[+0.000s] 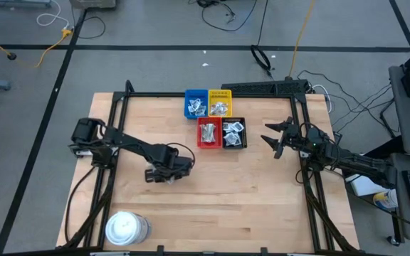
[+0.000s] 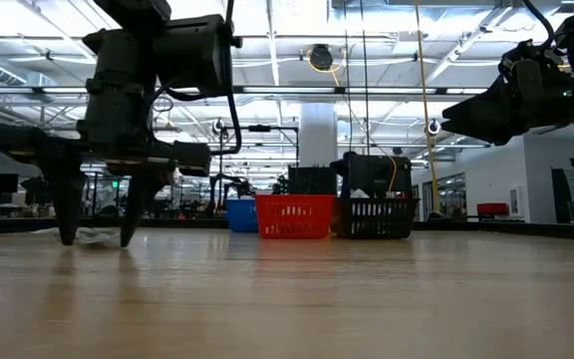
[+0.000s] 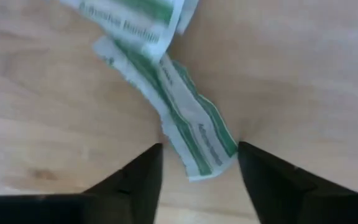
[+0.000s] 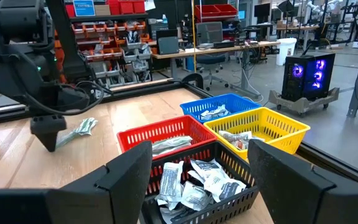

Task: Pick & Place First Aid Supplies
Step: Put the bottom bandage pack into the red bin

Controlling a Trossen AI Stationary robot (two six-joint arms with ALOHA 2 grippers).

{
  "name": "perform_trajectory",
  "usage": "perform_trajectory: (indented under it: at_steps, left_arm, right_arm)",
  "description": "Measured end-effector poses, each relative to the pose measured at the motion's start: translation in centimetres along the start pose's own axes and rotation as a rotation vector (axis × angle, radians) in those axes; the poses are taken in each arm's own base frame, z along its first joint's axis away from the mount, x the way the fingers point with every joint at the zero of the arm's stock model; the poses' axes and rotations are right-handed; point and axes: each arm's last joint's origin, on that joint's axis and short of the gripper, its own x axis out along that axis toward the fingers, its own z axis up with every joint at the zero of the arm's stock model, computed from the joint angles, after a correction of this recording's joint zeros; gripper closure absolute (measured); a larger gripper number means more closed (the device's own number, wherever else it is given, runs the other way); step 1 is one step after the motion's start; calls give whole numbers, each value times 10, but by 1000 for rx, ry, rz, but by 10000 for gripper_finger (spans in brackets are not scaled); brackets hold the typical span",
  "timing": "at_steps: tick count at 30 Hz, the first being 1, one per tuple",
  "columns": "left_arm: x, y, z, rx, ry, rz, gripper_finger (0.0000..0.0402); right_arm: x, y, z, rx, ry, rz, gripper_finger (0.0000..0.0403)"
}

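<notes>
You can read little here. In the left wrist view, the strip packet (image 3: 191, 127) lying on the table (image 3: 303, 74) carries a green band with small print that looks like "Adhesive", the rest too blurred to tell. A second packet (image 3: 129, 18) beside it bears similar green print, which seems to begin "Adhesive" too. Nothing else is legible in any view.

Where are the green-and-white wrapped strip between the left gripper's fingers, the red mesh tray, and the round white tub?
Green-and-white wrapped strip (image 3: 194, 127): left wrist view, middle of the wrapper.
Red mesh tray (image 2: 294, 216): low view, front wall.
Round white tub (image 1: 124, 228): high view, centre of its lid.
</notes>
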Motion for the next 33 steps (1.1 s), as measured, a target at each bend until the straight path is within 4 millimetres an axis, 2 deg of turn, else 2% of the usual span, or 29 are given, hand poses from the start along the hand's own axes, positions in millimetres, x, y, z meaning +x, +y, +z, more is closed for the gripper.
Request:
perform_trajectory:
  at_steps: [9,11,18,26,33]
  left_arm:
    - [3,5,-16,53,34,13,364]
    - [4,4,-19,72,42,-4,391]
    - [2,9,-26,76,18,-7,397]
    - [-19,19,-30,99,18,-51,396]
    - [-41,28,-34,219,47,-128,397]
  right_arm:
    - [0,0,0,0,0,0,140]
    - [0,0,0,0,0,0,140]
    - [0,0,0,0,0,0,140]
    - [0,0,0,0,0,0,140]
    - [0,0,0,0,0,0,140]
